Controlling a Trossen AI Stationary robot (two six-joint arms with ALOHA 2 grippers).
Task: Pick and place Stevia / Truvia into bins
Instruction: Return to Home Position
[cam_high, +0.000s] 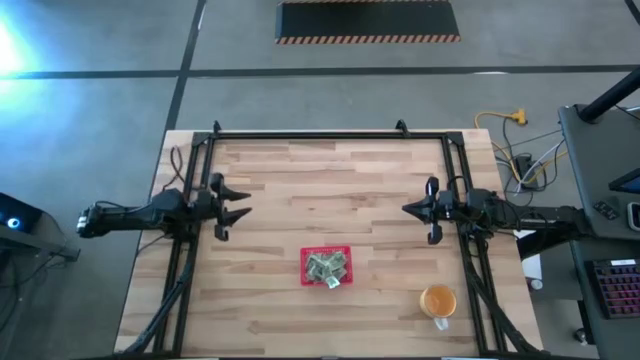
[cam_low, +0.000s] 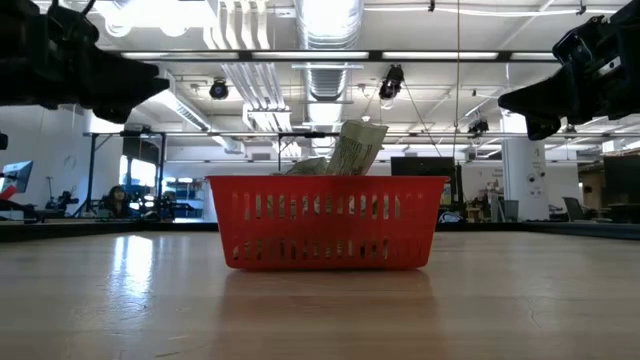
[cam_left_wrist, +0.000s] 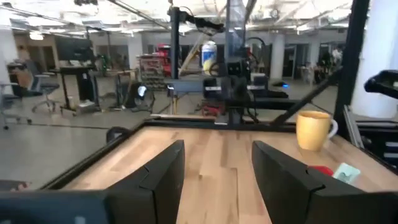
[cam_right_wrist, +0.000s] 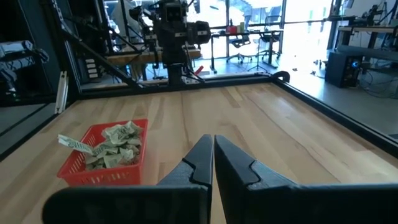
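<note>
Closest in the right wrist view: right gripper (cam_right_wrist: 212, 149), fingers pressed together, empty. Beyond, mid-table: red tray (cam_right_wrist: 106, 176) heaped with crumpled pale green-and-white sachets (cam_right_wrist: 115, 146), one hanging over a wall, plain from table height and from above. Farther off: left gripper (cam_high: 241, 203), fingers parted, empty.

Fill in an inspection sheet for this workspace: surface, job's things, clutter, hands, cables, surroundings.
Surface: wooden table, dark frame round it.
Job's things: sachets piled in the red tray, one hanging over its rim.
Clutter: orange cup on the right hand's side.
Hands: left hand open, right hand shut; both raised, empty.
Cables: yellow cable on the floor off the table.
Surroundings: desk beside the table; seated person far off.
</note>
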